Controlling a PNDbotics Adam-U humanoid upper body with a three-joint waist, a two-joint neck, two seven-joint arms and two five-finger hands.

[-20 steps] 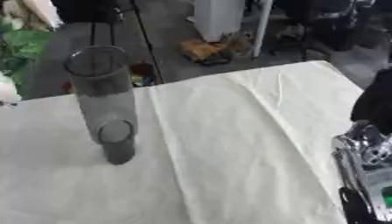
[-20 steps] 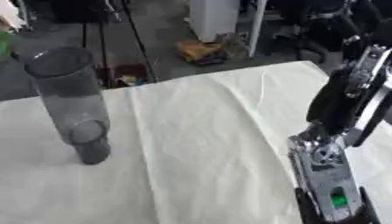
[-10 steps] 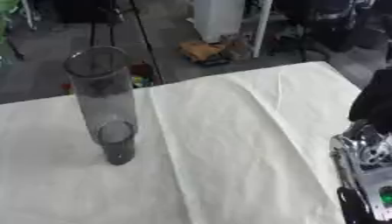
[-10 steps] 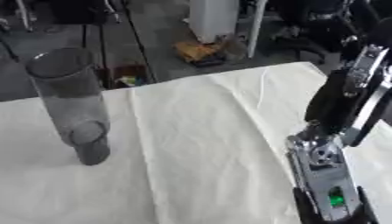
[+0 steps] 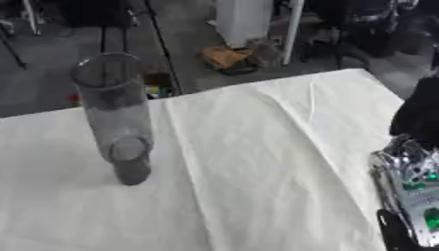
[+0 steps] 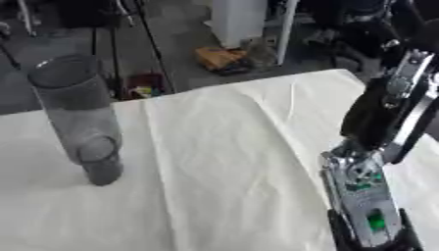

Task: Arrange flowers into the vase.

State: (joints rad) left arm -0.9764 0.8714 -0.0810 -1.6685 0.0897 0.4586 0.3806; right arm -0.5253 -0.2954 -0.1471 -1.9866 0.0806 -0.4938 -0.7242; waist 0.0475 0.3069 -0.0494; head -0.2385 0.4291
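The vase (image 5: 116, 117) stands upright and empty at the left of the white cloth (image 5: 257, 162), with no flowers in view. It is tall and narrow, so a careless stem or arm could tip it. The right arm (image 6: 377, 147) hangs at the right edge; I cannot tell its hand's state, and the left hand is unseen.

Open cloth, one upright obstacle at left, arm hardware at right edge.

The vase (image 5: 116, 117), a tall clear cylinder, stands upright on the left part of the white tablecloth (image 5: 257, 162) and is the only thing standing on it. Cloth between vase and the right arm (image 6: 377, 162) lies bare, with only shallow creases, so the middle and far-right corner are passable. The right arm fills the lower-right edge, forearm hanging over the cloth; its fingers are out of view. Beyond the far table edge: floor clutter and furniture legs, well apart from the vase.
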